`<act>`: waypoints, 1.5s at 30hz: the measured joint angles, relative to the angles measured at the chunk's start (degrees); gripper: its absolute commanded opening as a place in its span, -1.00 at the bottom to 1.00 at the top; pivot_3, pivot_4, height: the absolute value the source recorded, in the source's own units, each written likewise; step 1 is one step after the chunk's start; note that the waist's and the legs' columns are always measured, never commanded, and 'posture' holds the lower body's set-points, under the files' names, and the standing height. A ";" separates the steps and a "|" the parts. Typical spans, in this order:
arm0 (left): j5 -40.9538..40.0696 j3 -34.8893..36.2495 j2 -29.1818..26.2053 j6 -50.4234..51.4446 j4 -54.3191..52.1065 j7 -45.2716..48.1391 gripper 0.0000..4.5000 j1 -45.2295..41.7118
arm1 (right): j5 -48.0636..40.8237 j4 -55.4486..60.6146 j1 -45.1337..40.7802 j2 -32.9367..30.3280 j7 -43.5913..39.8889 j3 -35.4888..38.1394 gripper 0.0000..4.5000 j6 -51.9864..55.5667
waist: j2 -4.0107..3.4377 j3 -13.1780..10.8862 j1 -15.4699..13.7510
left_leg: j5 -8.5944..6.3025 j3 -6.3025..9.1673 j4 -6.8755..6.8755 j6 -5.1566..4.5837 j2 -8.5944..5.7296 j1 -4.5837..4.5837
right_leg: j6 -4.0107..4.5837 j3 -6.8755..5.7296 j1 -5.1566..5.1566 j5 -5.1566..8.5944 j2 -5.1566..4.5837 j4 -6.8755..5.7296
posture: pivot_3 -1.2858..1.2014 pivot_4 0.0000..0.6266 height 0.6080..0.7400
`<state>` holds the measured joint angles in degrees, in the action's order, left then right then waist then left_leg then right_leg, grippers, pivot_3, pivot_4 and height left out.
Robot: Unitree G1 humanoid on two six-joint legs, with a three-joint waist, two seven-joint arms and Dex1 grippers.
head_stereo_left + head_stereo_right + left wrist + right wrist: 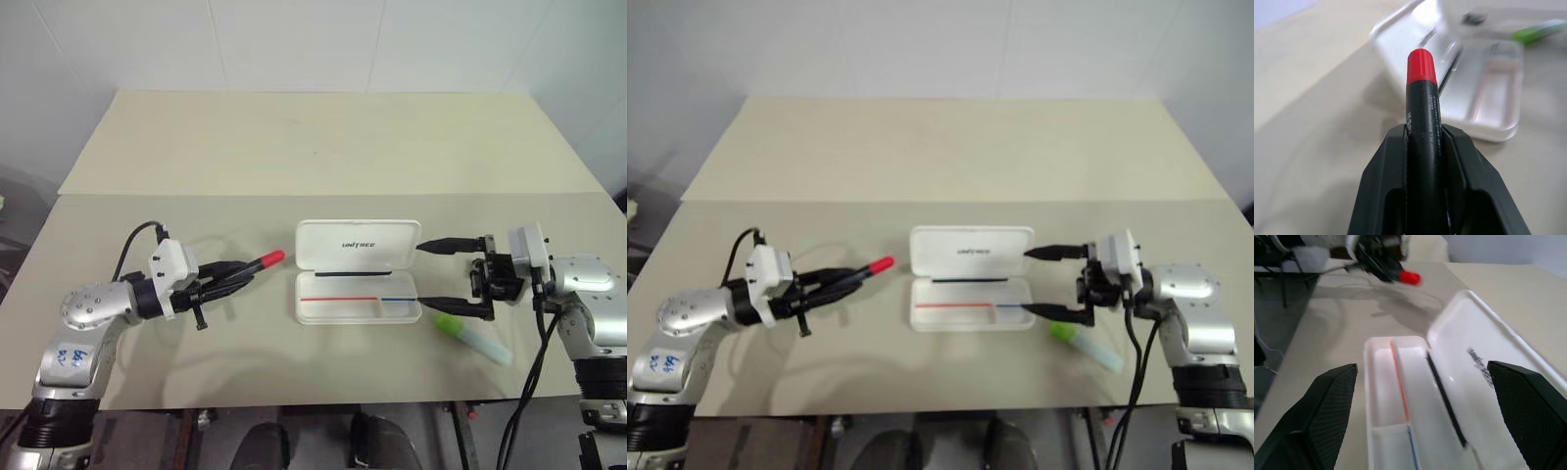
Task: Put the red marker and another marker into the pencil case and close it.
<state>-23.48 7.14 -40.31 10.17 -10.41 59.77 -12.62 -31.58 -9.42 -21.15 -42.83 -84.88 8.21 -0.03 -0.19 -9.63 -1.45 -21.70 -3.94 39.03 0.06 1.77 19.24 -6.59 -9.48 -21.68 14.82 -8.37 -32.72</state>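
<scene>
The white pencil case (358, 272) lies open at the table's middle, lid half towards the far side, tray half with the red-blue stripe nearer me. My left gripper (238, 274) hovers left of the case, shut on the red marker (1422, 117), whose red cap (272, 258) points at the case. The green-capped highlighter (470, 336) lies on the table just right of the case's near corner. My right gripper (431, 275) stands open at the case's right end, one finger near the lid, the other near the tray, nothing between them.
The beige table (313, 147) stretches far behind the case, with a seam across it. Its near edge (294, 403) runs close below both arms. Cables hang from each wrist.
</scene>
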 measured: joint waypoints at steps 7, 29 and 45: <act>1.12 -7.58 3.40 2.54 0.32 -0.35 -0.72 -7.98 | 0.39 0.59 4.95 -2.30 3.18 4.41 1.00 0.08 | 0.01 -0.02 -0.01 | 0.01 -0.02 0.03 0.00 0.01 -0.01 | -0.01 0.03 0.04 0.00 0.04 0.07 | 0.03 -0.52 1.00; 15.93 -24.49 20.65 -0.80 20.00 -5.09 -0.72 -21.65 | -1.95 21.83 22.12 -2.81 16.60 12.28 1.00 6.74 | 0.10 -0.06 -0.81 | 0.03 -0.08 0.08 -0.03 0.04 0.01 | -0.05 0.08 0.10 -0.02 0.13 0.27 | 0.03 -0.52 1.00; 16.56 -25.98 23.01 1.33 19.66 -3.75 0.79 -22.43 | -2.81 24.29 22.56 -2.52 21.07 12.28 1.00 9.28 | 0.11 -0.07 -1.33 | 0.05 -0.09 0.10 -0.07 0.03 0.01 | -0.06 0.12 0.10 -0.03 0.13 0.28 | 0.03 -0.52 1.00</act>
<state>-6.92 -18.84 -17.30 11.50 9.25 56.02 -35.05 -34.40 14.87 1.40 -45.35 -63.81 20.49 9.25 -0.08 -9.70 -2.78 -21.65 -4.03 39.14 -0.01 1.80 19.24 -6.65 -9.36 -21.58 14.80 -8.23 -32.44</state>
